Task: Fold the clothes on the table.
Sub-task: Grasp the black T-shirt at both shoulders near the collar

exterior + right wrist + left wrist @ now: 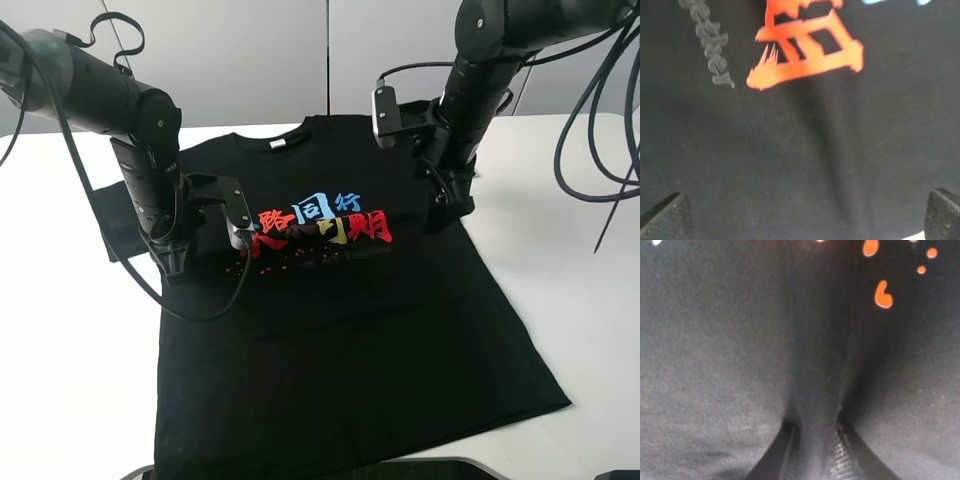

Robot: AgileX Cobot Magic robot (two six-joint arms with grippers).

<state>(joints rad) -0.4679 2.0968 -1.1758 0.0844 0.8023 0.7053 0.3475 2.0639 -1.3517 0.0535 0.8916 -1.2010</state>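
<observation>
The black T-shirt [350, 330] lies flat and face up on the white table [60, 360], collar at the far side, with the red, blue and yellow print [320, 228] on the chest. My left gripper [175, 262] is down on the shirt's left side below the sleeve. In the left wrist view it [812, 450] is partly open astride a raised ridge of the black cloth [812, 405]. My right gripper [450, 212] is in the air over the shirt's right side. In the right wrist view it [805, 217] is open, fingertips [665, 220] wide apart above the cloth [805, 150].
The shirt's left sleeve [110, 215] spreads out on the table. Black cables [600, 150] hang at the right, and one loops across the shirt [215, 310]. A dark, grey-rimmed object [420, 468] sits at the near edge. Bare table lies on both sides.
</observation>
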